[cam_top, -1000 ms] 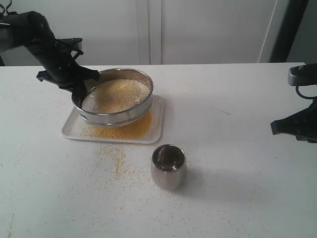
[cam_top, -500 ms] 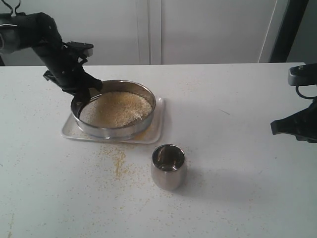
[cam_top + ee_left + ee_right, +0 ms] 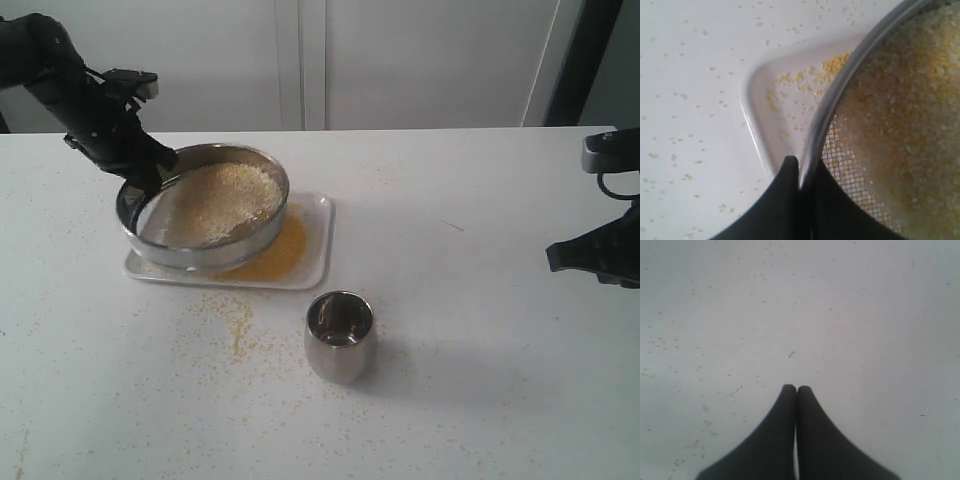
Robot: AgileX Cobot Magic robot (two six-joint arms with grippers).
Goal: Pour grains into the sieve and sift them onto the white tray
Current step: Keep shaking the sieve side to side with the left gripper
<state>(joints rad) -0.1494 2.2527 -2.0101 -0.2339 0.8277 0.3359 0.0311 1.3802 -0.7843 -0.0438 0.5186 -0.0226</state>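
The sieve (image 3: 204,208) with its steel ring wall and mesh bottom hangs tilted over the left half of the white tray (image 3: 316,262). My left gripper (image 3: 150,178) is shut on the sieve's rim at its left side; in the left wrist view the rim (image 3: 840,95) runs between the two black fingers (image 3: 785,200). Pale grains (image 3: 222,200) fill the sieve. A golden-yellow heap of sifted grains (image 3: 275,252) lies on the tray to the right of the sieve. My right gripper (image 3: 558,258) hovers far right, shut on nothing.
A small steel cup (image 3: 339,335) stands upright in front of the tray, its inside looking empty. Spilled grains (image 3: 232,322) are scattered on the white table (image 3: 480,380) in front of the tray. A dark post (image 3: 575,60) stands at the back right.
The left gripper has swung the sieve leftward, after a lift and a dip, uncovering the yellow heap on the tray's right part. The right arm has not moved.
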